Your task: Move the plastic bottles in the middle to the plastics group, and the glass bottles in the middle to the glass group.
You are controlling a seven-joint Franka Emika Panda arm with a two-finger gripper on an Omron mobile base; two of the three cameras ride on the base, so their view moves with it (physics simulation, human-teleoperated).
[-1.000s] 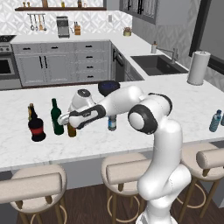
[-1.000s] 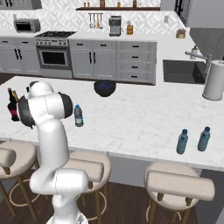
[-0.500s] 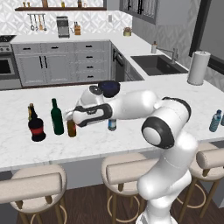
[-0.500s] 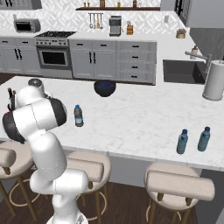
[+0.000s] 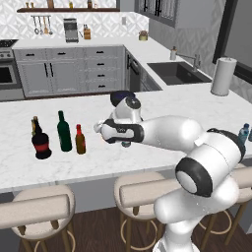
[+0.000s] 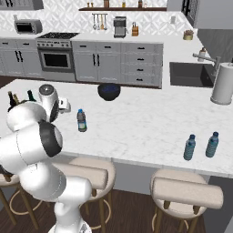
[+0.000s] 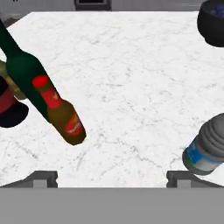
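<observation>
The tool (image 7: pixel 112 177) stood released, jaws wide apart and empty, above the white marble tabletop (image 5: pixel 162 106). Toward the tabletop's left end, the amber bottle with the red top (image 5: pixel 80 140) stood upright, touching nothing, just beside the dark green bottle (image 5: pixel 64 131), also upright. Next to them stood the squat black bottle with the red label (image 5: pixel 41 144), with the slim brown bottle (image 5: pixel 34 125) close behind it. The four formed a loose cluster, set back from the front edge. The small clear water bottle with the blue band (image 6: pixel 81 120) stood upright in the middle of the tabletop, well apart from that cluster. A dark bowl (image 6: pixel 109 91) sat near the back edge; its contents could not be made out. Two light blue bottles (image 6: pixel 189 147) stood near the right front corner. A paper towel roll (image 6: pixel 222 84) stood at the right back edge beside the sink (image 6: pixel 191 73).
</observation>
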